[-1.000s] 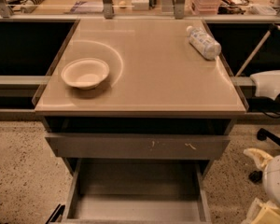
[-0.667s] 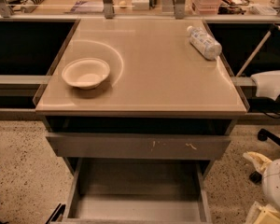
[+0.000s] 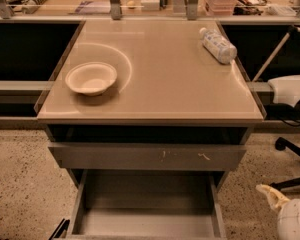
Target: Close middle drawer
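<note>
Gripper [image 3: 269, 194] low at the right edge, over the speckled floor [image 3: 20, 184]. Far up and left of it, a white paper bowl [image 3: 91, 78], upright on the tan tabletop [image 3: 165, 89]. Higher and slightly left, a plastic water bottle [image 3: 217, 45] lying on its side near the far right corner. Left and a little above, a grey drawer front [image 3: 115, 156] with pale scratches. Just up and right, a black chair caster [image 3: 281, 144].

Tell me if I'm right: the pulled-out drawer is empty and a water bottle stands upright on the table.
No. The camera view shows the water bottle lying on its side on the table. The pulled-out drawer is indeed empty; the gripper is at the lower right, beside it.
</note>
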`<state>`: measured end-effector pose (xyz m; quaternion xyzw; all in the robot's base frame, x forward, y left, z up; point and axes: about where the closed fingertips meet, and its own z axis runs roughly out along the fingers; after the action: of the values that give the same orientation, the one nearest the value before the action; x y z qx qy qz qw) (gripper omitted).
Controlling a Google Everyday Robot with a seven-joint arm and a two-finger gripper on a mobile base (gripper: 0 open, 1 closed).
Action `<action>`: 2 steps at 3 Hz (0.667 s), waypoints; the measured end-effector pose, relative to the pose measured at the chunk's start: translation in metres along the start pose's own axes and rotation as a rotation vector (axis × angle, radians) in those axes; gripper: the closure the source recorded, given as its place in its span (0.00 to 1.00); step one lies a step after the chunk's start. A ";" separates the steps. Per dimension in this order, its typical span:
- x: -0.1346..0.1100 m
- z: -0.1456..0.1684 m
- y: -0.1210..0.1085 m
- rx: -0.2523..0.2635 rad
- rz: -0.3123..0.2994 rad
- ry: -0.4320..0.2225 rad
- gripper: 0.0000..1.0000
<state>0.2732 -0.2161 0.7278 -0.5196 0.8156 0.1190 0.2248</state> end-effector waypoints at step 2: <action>0.063 0.103 0.062 -0.105 0.010 -0.078 0.00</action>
<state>0.2197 -0.1950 0.6044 -0.5216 0.8014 0.1829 0.2283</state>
